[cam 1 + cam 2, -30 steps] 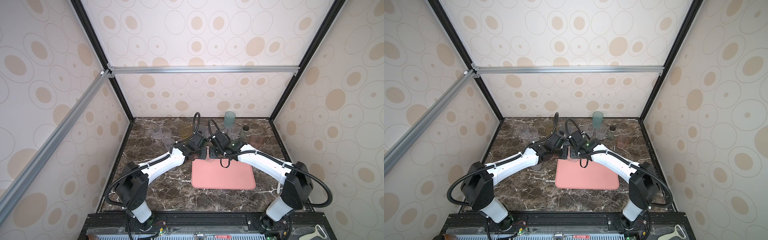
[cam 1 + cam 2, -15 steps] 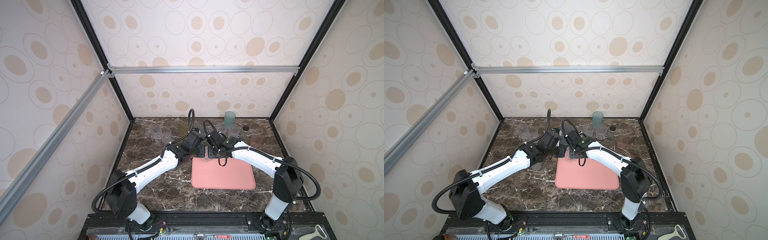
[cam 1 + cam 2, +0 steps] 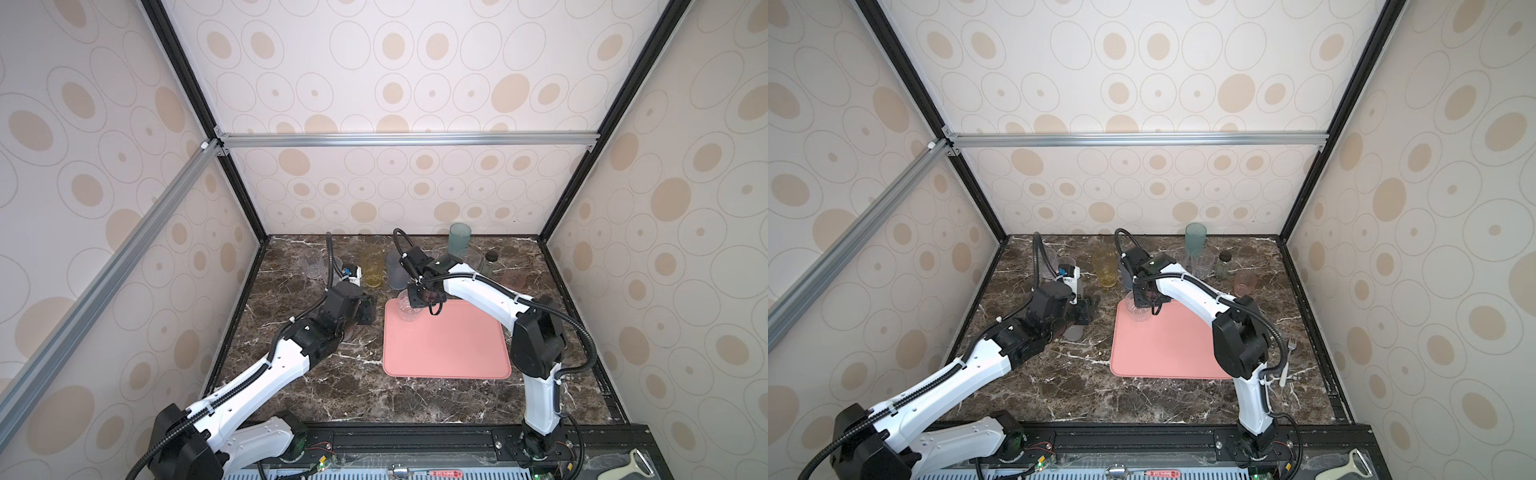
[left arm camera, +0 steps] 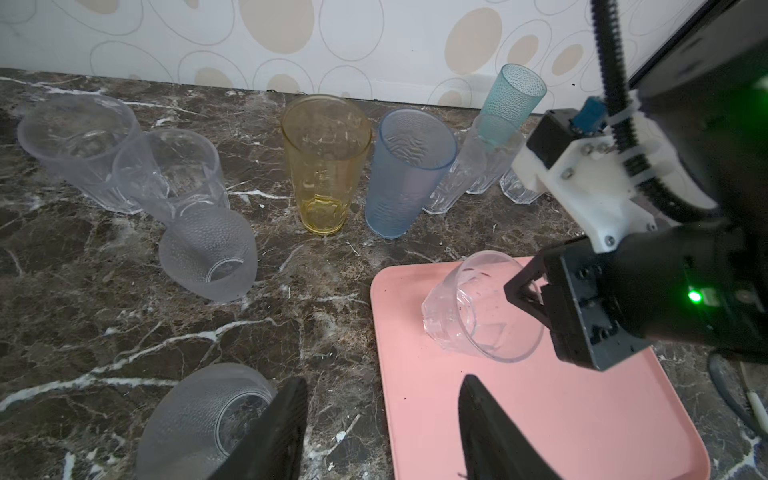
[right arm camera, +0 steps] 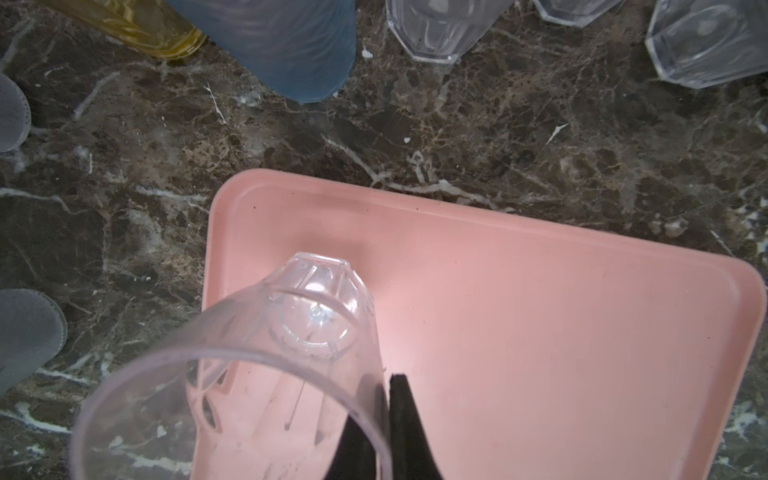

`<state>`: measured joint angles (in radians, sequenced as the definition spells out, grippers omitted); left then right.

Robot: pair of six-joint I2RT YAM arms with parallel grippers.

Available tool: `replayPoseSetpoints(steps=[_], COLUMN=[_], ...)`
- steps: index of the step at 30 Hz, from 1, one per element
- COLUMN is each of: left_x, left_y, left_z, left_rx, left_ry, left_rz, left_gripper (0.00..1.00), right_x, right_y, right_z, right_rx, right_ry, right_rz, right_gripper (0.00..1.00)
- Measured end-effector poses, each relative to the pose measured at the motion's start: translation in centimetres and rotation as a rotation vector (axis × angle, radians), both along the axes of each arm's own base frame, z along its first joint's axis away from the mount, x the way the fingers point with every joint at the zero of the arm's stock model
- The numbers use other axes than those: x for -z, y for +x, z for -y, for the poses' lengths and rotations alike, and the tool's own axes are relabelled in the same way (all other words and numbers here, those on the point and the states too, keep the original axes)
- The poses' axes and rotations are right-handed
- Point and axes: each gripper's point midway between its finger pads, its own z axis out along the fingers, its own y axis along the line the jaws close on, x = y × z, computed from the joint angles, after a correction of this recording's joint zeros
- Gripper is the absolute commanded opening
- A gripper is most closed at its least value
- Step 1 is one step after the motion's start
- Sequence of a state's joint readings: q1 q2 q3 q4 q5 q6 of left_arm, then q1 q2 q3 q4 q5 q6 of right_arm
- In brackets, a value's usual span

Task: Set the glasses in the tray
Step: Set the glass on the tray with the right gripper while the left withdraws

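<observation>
Left arm had drawn back leftward from the tray corner, where both pincers sat close together a second earlier. Left pincer [image 4: 383, 379] was now spread, fingers well apart with nothing between them, over the dark marble surface [image 3: 332, 395] just left of the flat salmon-pink rectangular tray [image 3: 449, 353].

Right pincer [image 5: 386, 384] was narrow, pinching the rim of a short clear faceted tumbler [image 5: 291, 332], one finger inside the mouth and one outside. Tumbler was tilted, base down over the tray's far-left corner; couldn't tell if the base touched.

All other glasses were off the tray. A tall amber tumbler [image 4: 326, 166] and a blue-purple tumbler [image 4: 407, 174] stood upright side by side beyond the tray's far edge. A teal tumbler [image 4: 513, 99] stood farther back by the wall. Two frosted tumblers [image 4: 212, 253] were on the surface left of the tray, and a small pink glass [image 3: 1245, 282] sat off to the right.
</observation>
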<state>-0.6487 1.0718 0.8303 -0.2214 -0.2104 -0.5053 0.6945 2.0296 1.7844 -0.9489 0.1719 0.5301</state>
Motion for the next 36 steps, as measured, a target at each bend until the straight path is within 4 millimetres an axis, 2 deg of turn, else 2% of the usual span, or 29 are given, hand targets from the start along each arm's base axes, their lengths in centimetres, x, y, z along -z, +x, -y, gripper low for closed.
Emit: replayPoseSetpoints(steps=[4,12,24,26,28,31,34,36], left_x=[-0.4,-1.0,-0.4,-0.4,-0.4,-0.4,-0.7,-1.1], left_y=[-0.1,0.6,0.7,0.7,0.7,0.8,0.9,1.1], left_z=[-1.0,-0.9,-0.8,-0.8,-0.8,-1.0,-1.4,-1.6], left_rx=[-0.018,-0.021,-0.016,-0.015,-0.016,-0.026,-0.050,-0.064], left_ry=[0.014,0.033,0.040,0.040,0.040,0.045,0.055,0.062], left_rz=[0.065,0.109,0.110,0.110,0.110,0.112,0.121,0.136], left_gripper=[0.62,0.62,0.63,0.63,0.63,0.69,0.72,0.72], right_x=[1.2,2.5,2.7,2.7,2.7,2.7,1.7,0.0], right_y=[0.6,2.5,3.2,3.3,3.3,3.1,3.0,2.8], right_z=[-0.8,-2.7,-3.2,-3.2,-3.4,-3.6,-3.7,-3.5], right_rx=[-0.008,-0.012,-0.013,-0.012,-0.011,-0.026,-0.041,-0.046], right_ry=[-0.011,-0.006,-0.008,-0.008,-0.002,0.007,0.031,0.062], right_rz=[-0.033,-0.044,-0.038,-0.035,-0.036,-0.044,-0.041,-0.026], right_gripper=[0.03,0.04,0.12,0.18,0.29,0.41,0.44,0.44])
